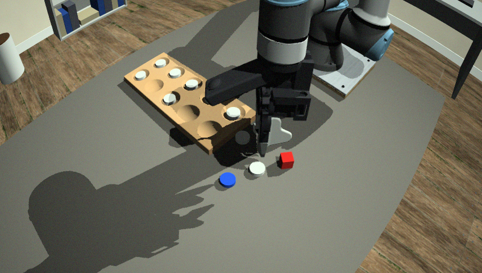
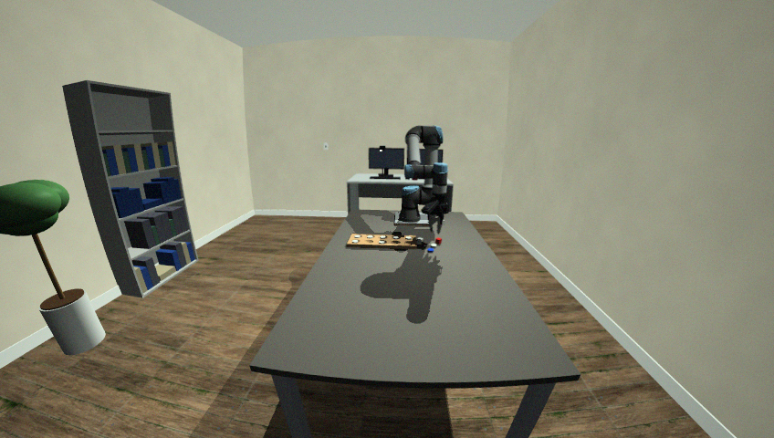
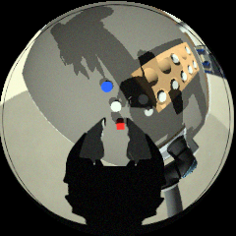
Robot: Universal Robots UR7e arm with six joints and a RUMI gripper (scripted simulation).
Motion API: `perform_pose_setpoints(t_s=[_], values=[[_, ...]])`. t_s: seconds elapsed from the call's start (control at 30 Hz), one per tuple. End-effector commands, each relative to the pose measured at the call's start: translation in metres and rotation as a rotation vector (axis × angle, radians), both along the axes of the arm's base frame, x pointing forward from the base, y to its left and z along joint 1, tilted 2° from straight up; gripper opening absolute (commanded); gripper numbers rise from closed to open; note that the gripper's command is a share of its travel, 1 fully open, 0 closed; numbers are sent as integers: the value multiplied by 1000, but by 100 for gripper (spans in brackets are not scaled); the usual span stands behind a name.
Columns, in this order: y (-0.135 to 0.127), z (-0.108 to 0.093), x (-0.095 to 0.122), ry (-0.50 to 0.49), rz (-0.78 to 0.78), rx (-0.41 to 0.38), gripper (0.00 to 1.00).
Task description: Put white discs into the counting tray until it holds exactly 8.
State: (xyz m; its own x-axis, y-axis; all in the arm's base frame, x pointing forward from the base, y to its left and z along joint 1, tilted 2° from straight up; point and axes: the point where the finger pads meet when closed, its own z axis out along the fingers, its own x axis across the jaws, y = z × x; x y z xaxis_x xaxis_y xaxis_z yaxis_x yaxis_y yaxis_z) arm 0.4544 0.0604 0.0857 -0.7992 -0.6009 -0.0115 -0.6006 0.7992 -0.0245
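The wooden counting tray lies on the grey table left of my gripper. Several white discs sit in its pockets, among them one at the near right end. Three pockets are empty. The black wrist part hides one pocket. One disc lies on the table in shadow beside the tray's near corner. Another white disc lies on the table in front, also in the wrist view. My gripper hangs above the table between these two discs, fingers apart and empty.
A blue disc lies left of the free white disc and a red cube right of it, both near my fingertips. The robot's base plate sits behind the gripper. The table edge curves away on the right.
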Motion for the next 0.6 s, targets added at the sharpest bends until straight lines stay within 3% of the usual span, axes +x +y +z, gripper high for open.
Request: perform_pose_setpoints(t_s=[0.0, 0.17, 0.57], values=[[0, -42, 1, 1, 0, -1, 28], [0, -69, 2, 1, 0, -1, 28], [0, -76, 2, 0, 0, -1, 28]])
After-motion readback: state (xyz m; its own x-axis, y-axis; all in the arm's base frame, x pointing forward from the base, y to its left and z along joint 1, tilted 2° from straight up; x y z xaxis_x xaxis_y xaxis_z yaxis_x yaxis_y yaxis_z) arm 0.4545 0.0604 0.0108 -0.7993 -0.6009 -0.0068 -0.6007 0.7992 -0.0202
